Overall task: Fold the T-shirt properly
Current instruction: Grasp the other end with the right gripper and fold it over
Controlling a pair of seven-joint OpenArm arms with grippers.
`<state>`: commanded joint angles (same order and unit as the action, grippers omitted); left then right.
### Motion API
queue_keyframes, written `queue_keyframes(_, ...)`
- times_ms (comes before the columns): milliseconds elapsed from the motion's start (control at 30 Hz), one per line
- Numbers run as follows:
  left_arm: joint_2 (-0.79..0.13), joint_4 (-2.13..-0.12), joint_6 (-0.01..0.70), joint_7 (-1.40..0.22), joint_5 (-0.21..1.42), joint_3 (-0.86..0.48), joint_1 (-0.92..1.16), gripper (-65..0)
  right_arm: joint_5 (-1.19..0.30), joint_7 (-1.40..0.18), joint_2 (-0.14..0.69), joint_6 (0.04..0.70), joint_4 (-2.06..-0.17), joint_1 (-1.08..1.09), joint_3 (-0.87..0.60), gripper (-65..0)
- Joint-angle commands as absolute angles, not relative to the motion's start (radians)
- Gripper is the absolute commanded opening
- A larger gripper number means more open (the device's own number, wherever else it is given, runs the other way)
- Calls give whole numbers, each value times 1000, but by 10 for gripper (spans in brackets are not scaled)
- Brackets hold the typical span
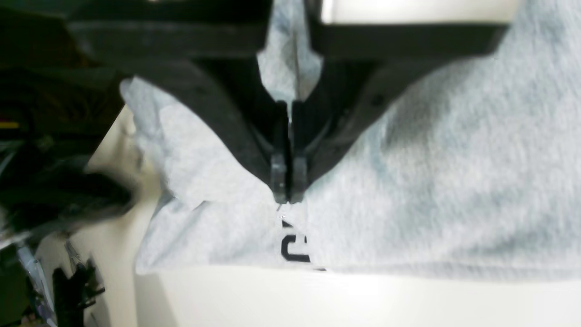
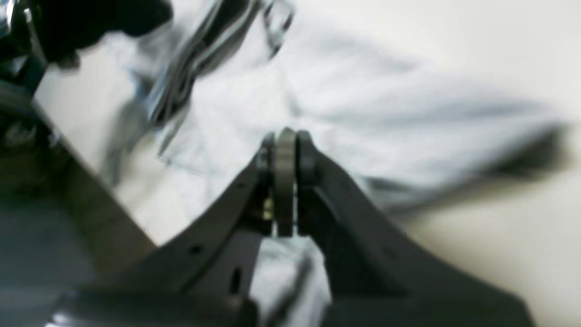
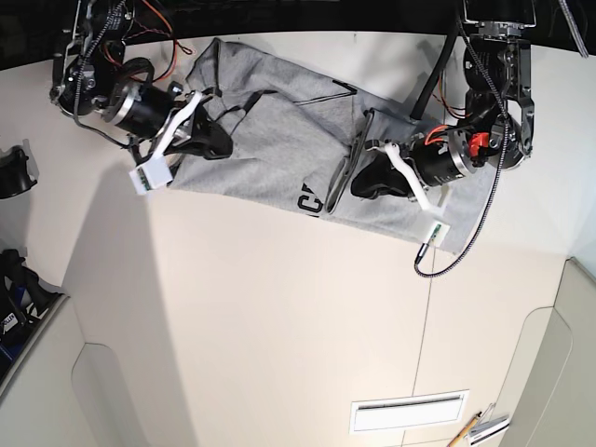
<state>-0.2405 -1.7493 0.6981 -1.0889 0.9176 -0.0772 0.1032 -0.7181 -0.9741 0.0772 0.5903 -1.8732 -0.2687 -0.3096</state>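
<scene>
The light grey T-shirt (image 3: 279,140) lies rumpled across the far part of the white table, with black lettering (image 3: 309,200) showing at its near edge. My left gripper (image 3: 356,186) sits on the shirt's right half. In the left wrist view its fingers (image 1: 288,193) are shut, a ridge of grey cloth (image 1: 290,68) runs up between them, and the lettering (image 1: 295,247) lies just past the tips. My right gripper (image 3: 222,142) is on the shirt's left part. In the blurred right wrist view it (image 2: 284,138) is shut with no cloth between its tips.
A black object (image 3: 14,172) lies at the table's left edge, with more gear (image 3: 19,289) below it. A cable (image 3: 456,251) trails from the left arm over the shirt's right end. A white vent (image 3: 405,413) sits in the near surface.
</scene>
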Motion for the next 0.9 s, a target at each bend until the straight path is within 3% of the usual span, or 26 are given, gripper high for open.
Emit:
queue_keyframes(133, -247, -1749, 698, -1089, 948, -77, 102, -650, -725, -1015, 78, 587, -1888, -321, -498, -650)
queue_keyframes(167, -247, -1749, 698, -1089, 953, -77, 102, -633, -741, -1030, 78, 581, -1888, -332, -528, -613)
queue_keyframes(233, -247, -1749, 698, -1089, 964, -77, 102, -548, -756, -1039, 78, 571, -1888, -356, -560, -296)
queue_keyframes(267, -247, -1749, 698, -1089, 972, -77, 102, -513, -756, -1033, 78, 566, -1888, -364, -562, -188)
queue_keyframes(633, -247, -1749, 698, -1089, 994, -77, 102, -494, -756, -961, 71, 552, -1684, -368, -438, -192)
queue_keyframes(900, -247, -1749, 698, -1089, 995, -77, 102, -494, -675, -941, -29, 547, -1684, -314, -362, -192)
